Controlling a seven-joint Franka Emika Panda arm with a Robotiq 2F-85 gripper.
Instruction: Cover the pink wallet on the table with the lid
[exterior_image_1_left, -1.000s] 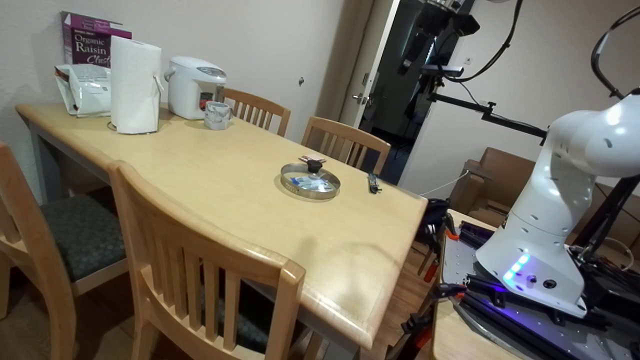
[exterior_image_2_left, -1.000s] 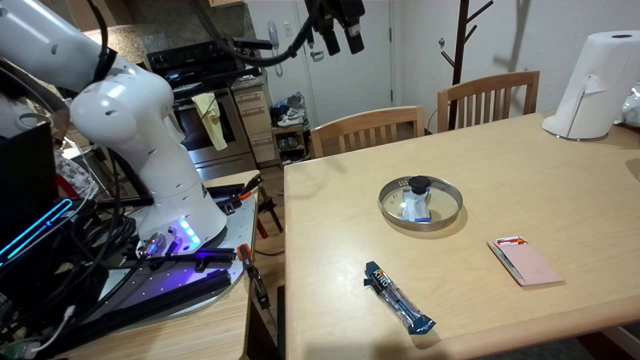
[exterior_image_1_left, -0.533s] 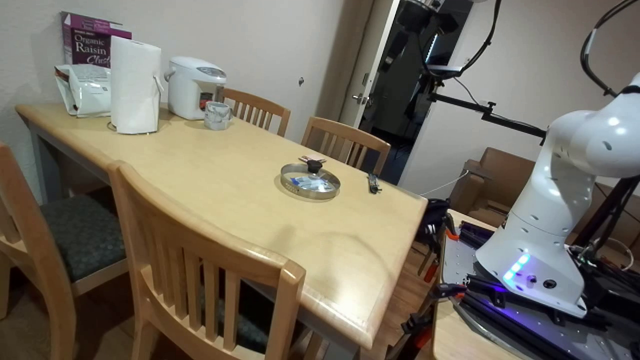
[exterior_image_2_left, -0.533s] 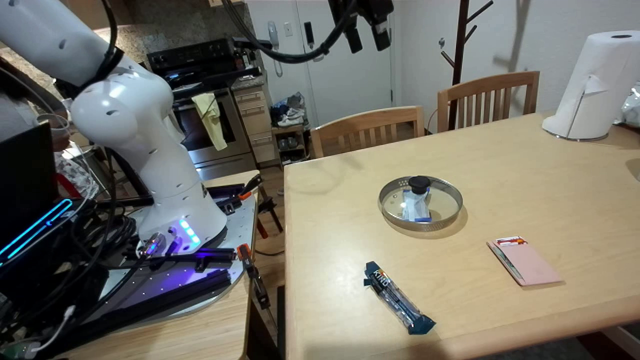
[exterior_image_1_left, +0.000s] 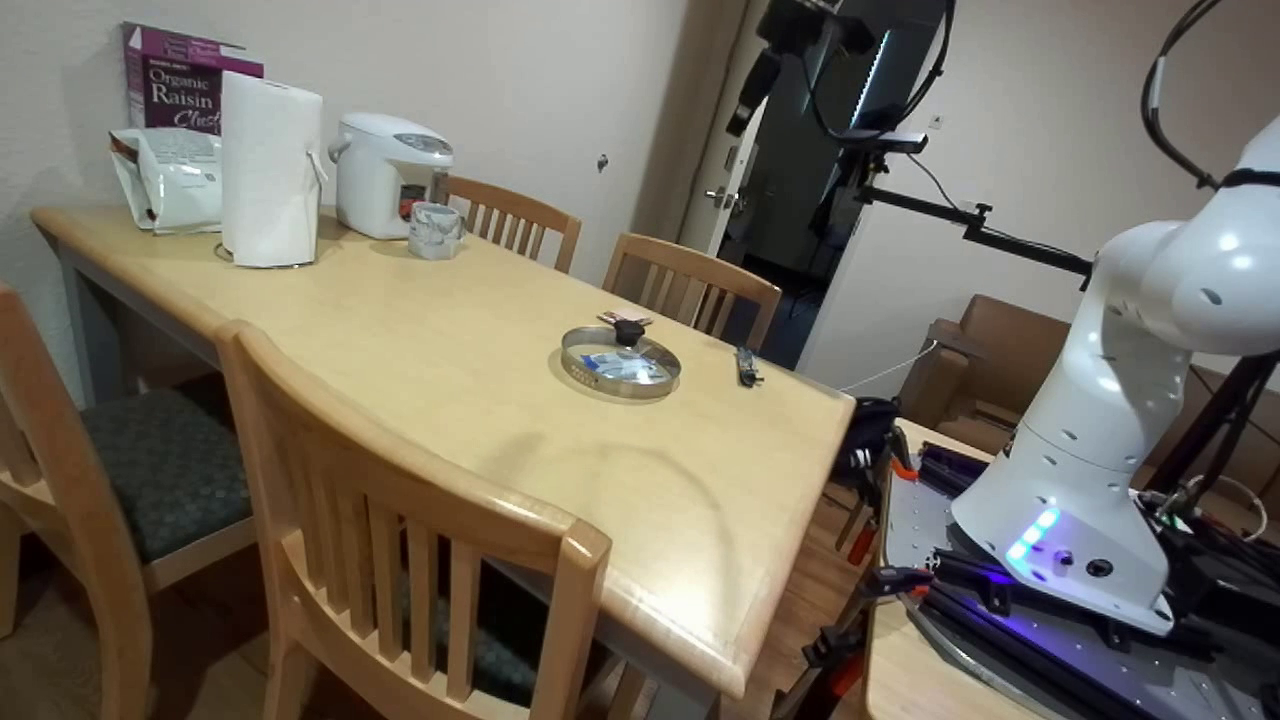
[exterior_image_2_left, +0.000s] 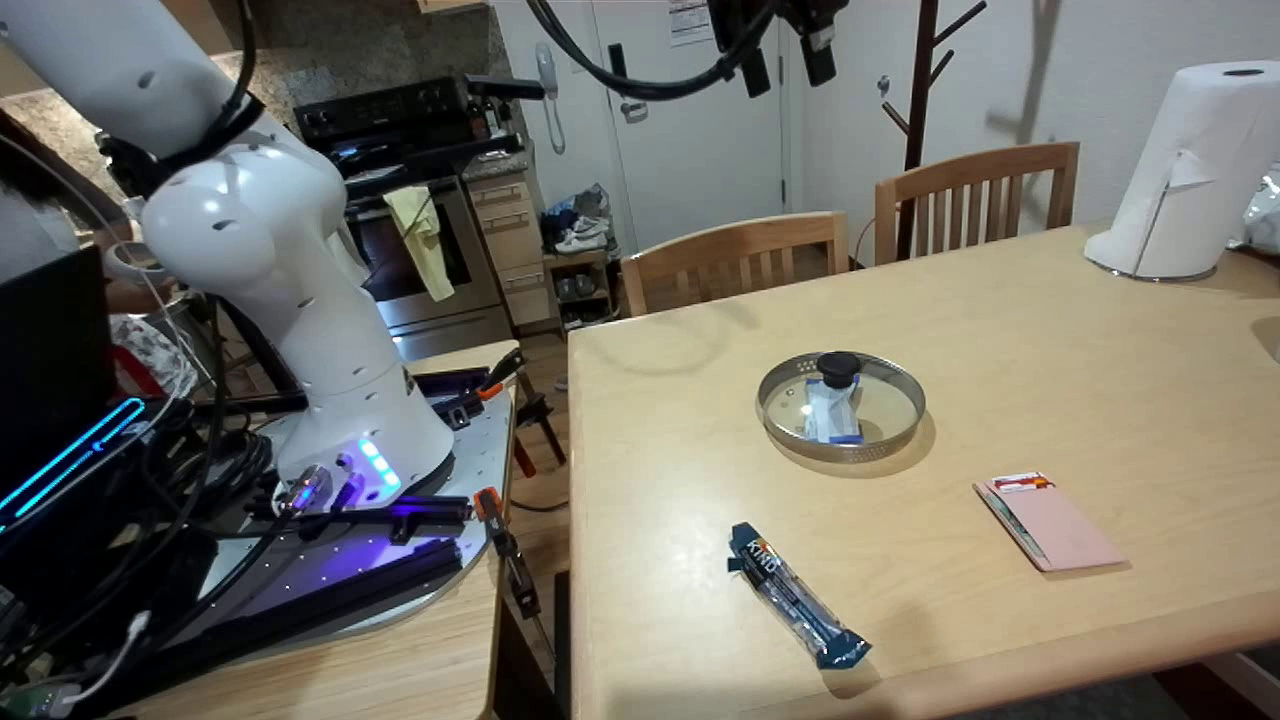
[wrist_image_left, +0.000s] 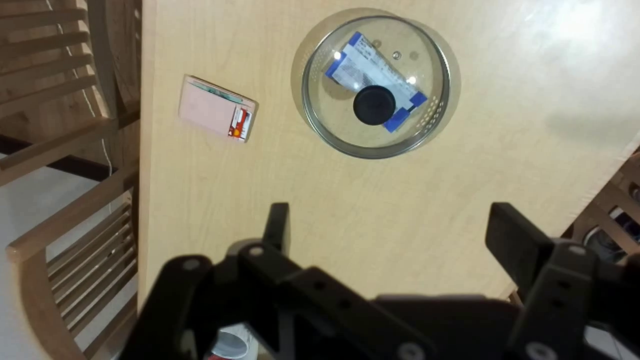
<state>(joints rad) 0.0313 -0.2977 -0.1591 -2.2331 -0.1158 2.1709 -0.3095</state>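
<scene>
The pink wallet (exterior_image_2_left: 1055, 525) lies flat and uncovered on the table (exterior_image_2_left: 690, 480), with cards showing at one end; it also shows in the wrist view (wrist_image_left: 212, 107). The round glass lid (exterior_image_2_left: 885, 405), with a metal rim and black knob, lies on the table beside the wallet, apart from it. A white and blue packet (exterior_image_2_left: 828, 412) shows through the lid's glass. The lid also shows in the wrist view (wrist_image_left: 374, 105). My gripper (wrist_image_left: 391, 210) is open and empty, high above the table; it also shows in an exterior view (exterior_image_2_left: 790, 78).
A dark snack bar (exterior_image_2_left: 795, 600) lies near the lid and wallet. A paper towel roll (exterior_image_1_left: 270, 170), a white water boiler (exterior_image_1_left: 390, 180), a mug (exterior_image_1_left: 435, 232) and a bag (exterior_image_1_left: 180, 180) stand at the table's far end. Chairs (exterior_image_1_left: 420, 500) line the table's sides.
My gripper has moved sideways high over the table, rightward in an exterior view showing the wallet clearly, with the arm following. The lid, wallet, packet and bar have not moved.
</scene>
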